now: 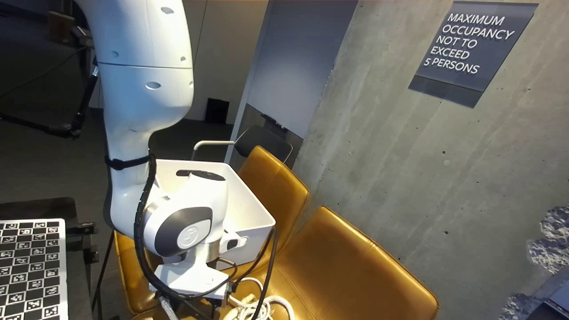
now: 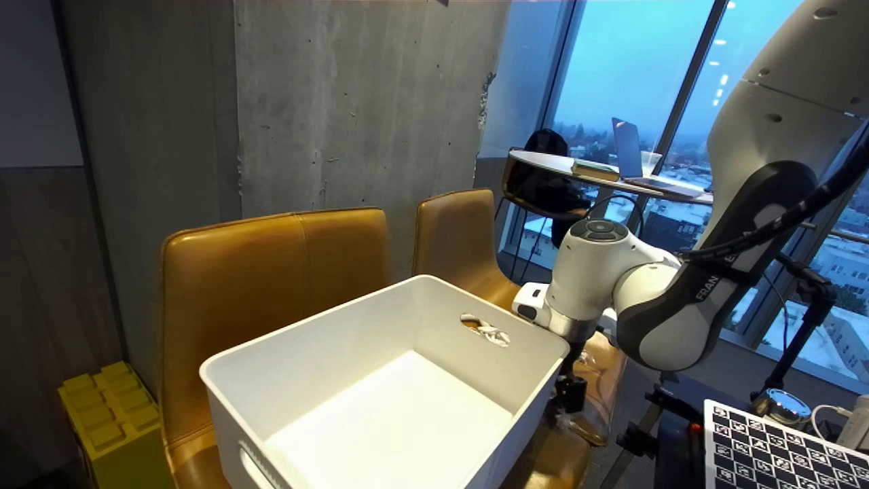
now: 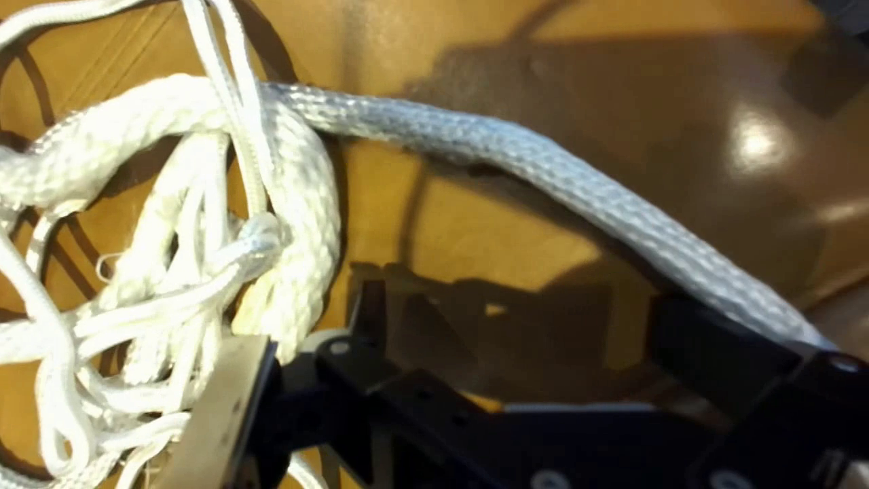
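Lying left of the end effector (image 3: pixel 529 333) in the wrist view is a tangle of white rope (image 3: pixel 170 307); the end effector is spread wide, and a braided cord (image 3: pixel 543 159) runs to its right side, contact unclear. In an exterior view, a white bin (image 2: pixel 339 353) stands left of it, a checkered board (image 2: pixel 781 441) right.

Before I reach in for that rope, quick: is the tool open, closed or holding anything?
Tool: open, jaws well apart, holding nothing; the rope is close by but ungripped.
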